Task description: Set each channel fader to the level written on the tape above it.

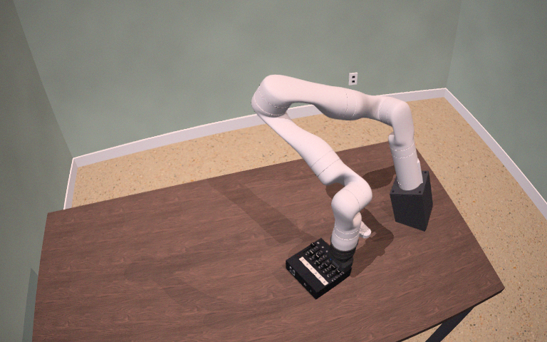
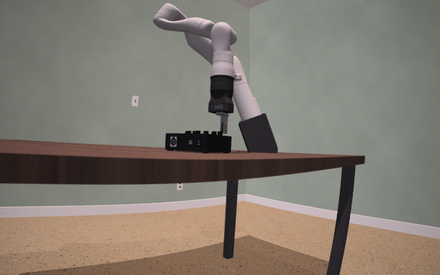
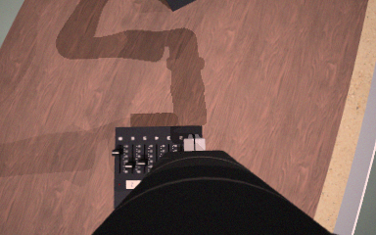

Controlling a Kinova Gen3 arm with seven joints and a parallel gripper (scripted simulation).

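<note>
The black lighting desk [image 1: 297, 267] [image 2: 215, 144] [image 3: 120, 197] stands on the table. Its pale tape [image 1: 313, 271] [image 3: 131, 184] runs beside the fader rows; the levels are too small to read. In the wrist view, one fader cap [image 3: 117, 152] is at the desk's left edge, and two more caps [image 3: 128, 166] [image 3: 141, 163] sit to its right, further down. The other caps there are hidden by the gripper body. My gripper [image 2: 224, 133] [image 3: 193, 140] is shut and empty, pointing down. Its fingertips are at cap height at the desk's right end in the wrist view; contact with a cap cannot be told.
The dark arm base [image 1: 411, 209] [image 2: 258, 134] stands on the table [image 1: 161, 241] [image 2: 97, 168] behind the desk. The table's right edge is beyond the desk and base in the top view. The arm's shadow falls across the table beside the desk.
</note>
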